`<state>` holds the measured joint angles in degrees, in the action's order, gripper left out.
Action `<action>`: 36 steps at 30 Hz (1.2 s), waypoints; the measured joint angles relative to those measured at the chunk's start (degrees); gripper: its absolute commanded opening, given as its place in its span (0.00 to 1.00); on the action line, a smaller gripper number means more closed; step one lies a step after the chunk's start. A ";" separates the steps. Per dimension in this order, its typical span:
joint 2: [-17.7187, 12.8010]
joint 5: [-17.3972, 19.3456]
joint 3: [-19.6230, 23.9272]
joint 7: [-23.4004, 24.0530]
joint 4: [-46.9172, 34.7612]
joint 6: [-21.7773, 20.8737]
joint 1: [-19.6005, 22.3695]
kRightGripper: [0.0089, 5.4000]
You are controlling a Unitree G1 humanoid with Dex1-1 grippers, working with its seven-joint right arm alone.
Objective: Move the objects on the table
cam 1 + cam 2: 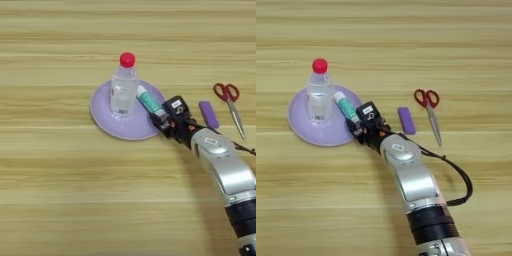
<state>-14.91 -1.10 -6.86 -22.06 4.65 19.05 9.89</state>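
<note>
A small clear bottle with a red cap stands upright on a lilac plate. The white tube with a green label lies slanted across the plate's right rim, just right of the bottle. My right gripper reaches in from the lower right and is closing on the tube's near end, at the plate's edge. Right of the gripper, a small purple block lies flat on the wooden table.
Red-handled scissors lie right of the purple block, blades pointing toward me. My silver forearm crosses the table's lower right, with a black cable looping beside it.
</note>
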 measured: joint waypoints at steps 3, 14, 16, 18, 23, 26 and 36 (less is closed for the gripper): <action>-0.05 -0.01 0.00 0.00 0.03 -0.07 -0.01 0.32; 0.48 0.31 -0.72 -0.91 0.09 -0.74 -0.08 0.31; 0.48 0.32 -0.72 -0.91 0.07 -0.76 -0.09 0.31; 0.48 0.34 -0.72 -0.91 0.03 -0.76 -0.13 0.31; 0.50 0.40 -0.66 -0.91 -0.18 -0.77 -0.31 0.31; 0.51 0.41 -0.34 -0.85 -0.33 -0.77 -0.42 0.31; 1.71 0.99 1.22 -0.44 -0.50 -0.73 -0.76 0.31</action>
<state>-13.21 -0.11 -5.64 -22.50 4.15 18.32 9.13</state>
